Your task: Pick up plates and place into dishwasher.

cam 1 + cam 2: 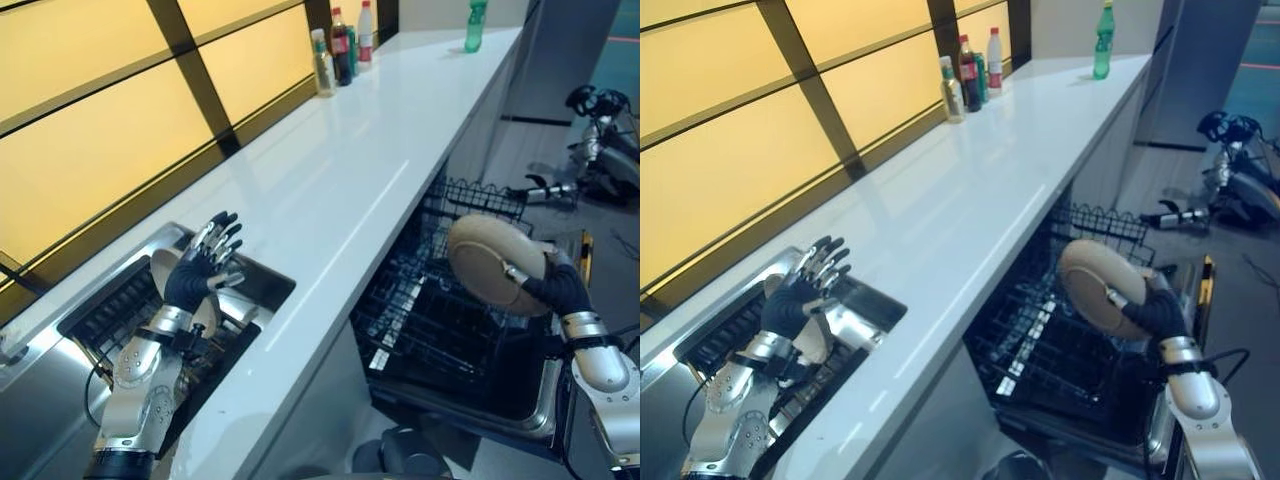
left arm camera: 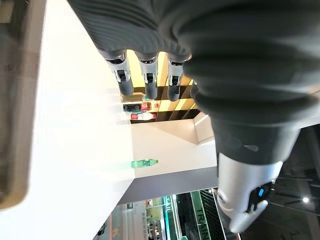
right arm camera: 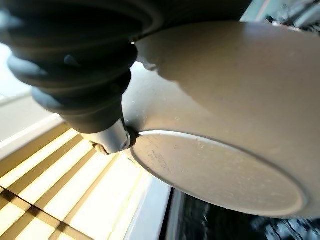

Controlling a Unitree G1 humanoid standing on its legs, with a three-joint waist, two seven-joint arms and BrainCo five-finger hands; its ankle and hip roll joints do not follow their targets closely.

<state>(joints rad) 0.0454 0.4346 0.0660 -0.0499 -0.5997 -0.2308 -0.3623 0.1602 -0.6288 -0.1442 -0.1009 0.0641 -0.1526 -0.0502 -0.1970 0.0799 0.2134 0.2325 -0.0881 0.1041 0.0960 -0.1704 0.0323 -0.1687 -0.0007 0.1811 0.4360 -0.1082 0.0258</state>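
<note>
Left eye view shows a long white surface point(image 1: 340, 190) running from near left to far right, with a sink point(image 1: 262, 285) sunk into its near left end and yellow wall panels point(image 1: 90, 130) beside it. At the far end stand a cluster of bottles point(image 1: 340, 48), and a green bottle point(image 1: 476, 25) stands apart from them, further right. Below the surface's right edge the dishwasher point(image 1: 450, 330) is open, its dark wire rack point(image 1: 420, 310) pulled out.

The right hand point(image 1: 545, 285) holds a beige plate point(image 1: 495, 265) above the rack, over its right part; its fingers are clamped on the plate's rim. The plate is tilted nearly on edge, its underside facing the left and the camera, its face turned away to the far right. In the right wrist view the plate's round base ring point(image 3: 215, 172) faces the lens.

The left hand point(image 1: 205, 265) hangs over the sink with fingers apart and straight, holding nothing. Another pale plate point(image 1: 165, 265) lies in the sink behind it
</note>
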